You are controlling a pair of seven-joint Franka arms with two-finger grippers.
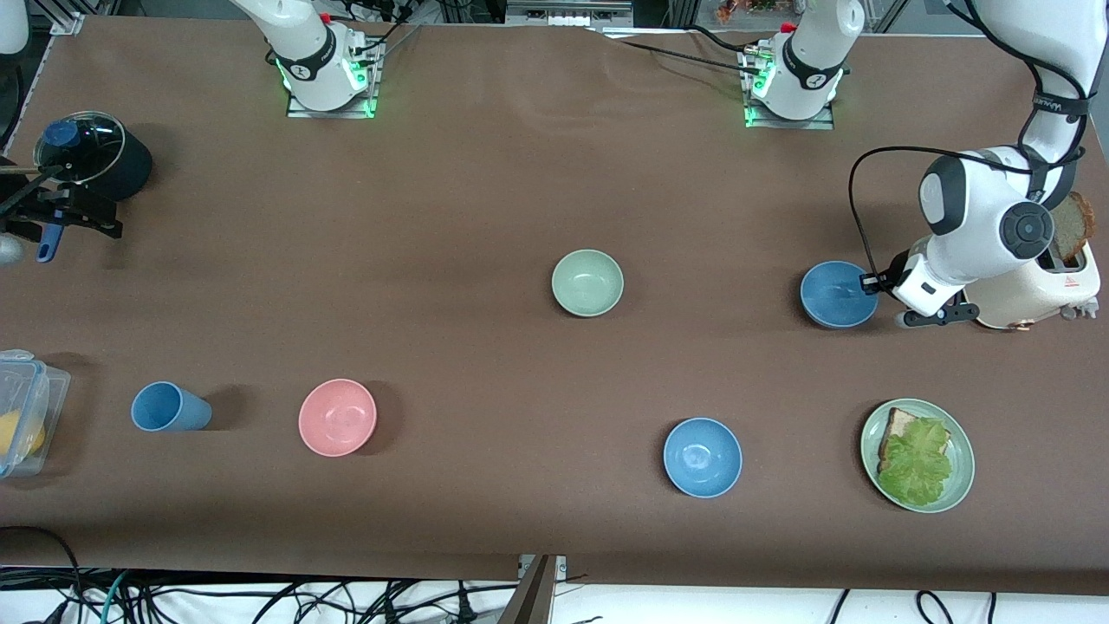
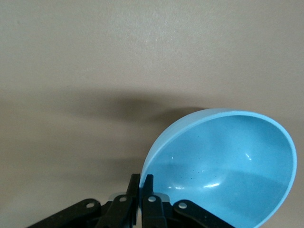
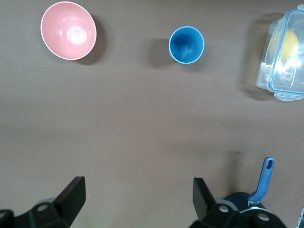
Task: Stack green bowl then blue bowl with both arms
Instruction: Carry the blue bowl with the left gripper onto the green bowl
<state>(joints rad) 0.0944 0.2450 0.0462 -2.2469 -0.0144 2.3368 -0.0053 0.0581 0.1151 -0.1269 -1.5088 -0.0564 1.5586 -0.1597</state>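
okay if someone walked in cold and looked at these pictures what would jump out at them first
Probably the left gripper, pinching the rim of the blue bowl at the left arm's end of the table, beside a toaster with bread in it. Next, the green bowl sitting alone mid-table, with a brighter blue bowl and a pink bowl nearer the front camera. The right gripper waits open by the lidded black pot.

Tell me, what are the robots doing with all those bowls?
The left end effector is shut on the rim of the blue bowl, near the toaster at the left arm's end of the table. The green bowl sits alone mid-table, nothing stacked in it yet. The right end effector waits, open, by the black pot at the other end.
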